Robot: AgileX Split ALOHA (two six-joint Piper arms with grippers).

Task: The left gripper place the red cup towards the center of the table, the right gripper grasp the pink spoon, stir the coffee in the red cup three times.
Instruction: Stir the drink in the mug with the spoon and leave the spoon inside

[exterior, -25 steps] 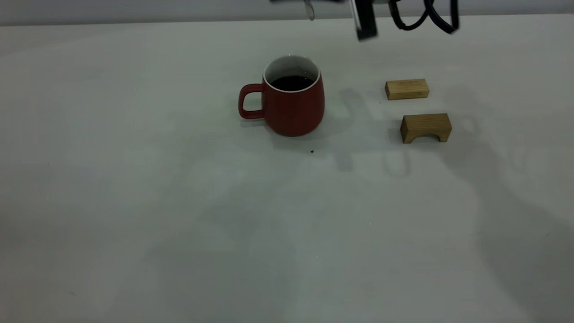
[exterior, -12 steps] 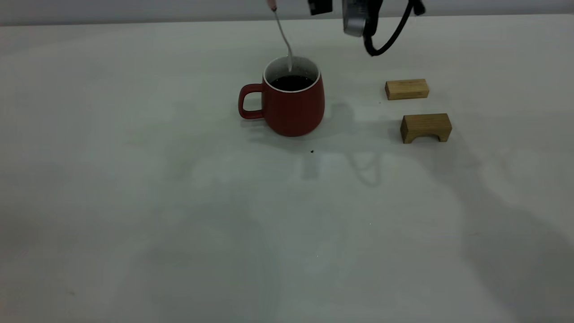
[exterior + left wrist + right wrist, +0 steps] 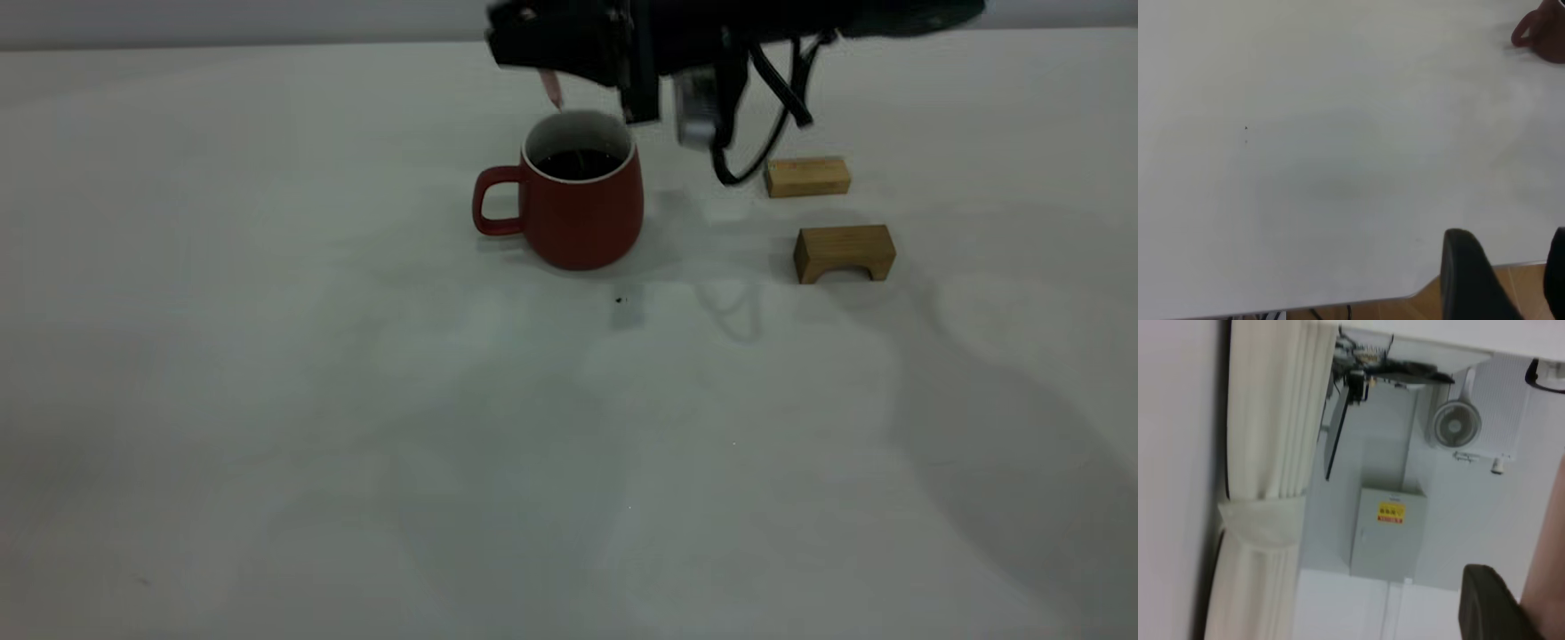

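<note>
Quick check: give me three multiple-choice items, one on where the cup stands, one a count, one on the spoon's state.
1. The red cup stands: A) left of both wooden blocks in the exterior view B) between them C) right of both.
2. Blocks on the table: A) one B) two C) three.
3. The pink spoon is: A) flat on the table B) held by the right hand over the cup C) across a block.
1 A, both lie to its right; 2 B, a flat block and an arched block; 3 B, its handle hangs from the hand above the coffee.
The left hand idles at the table's edge.
</note>
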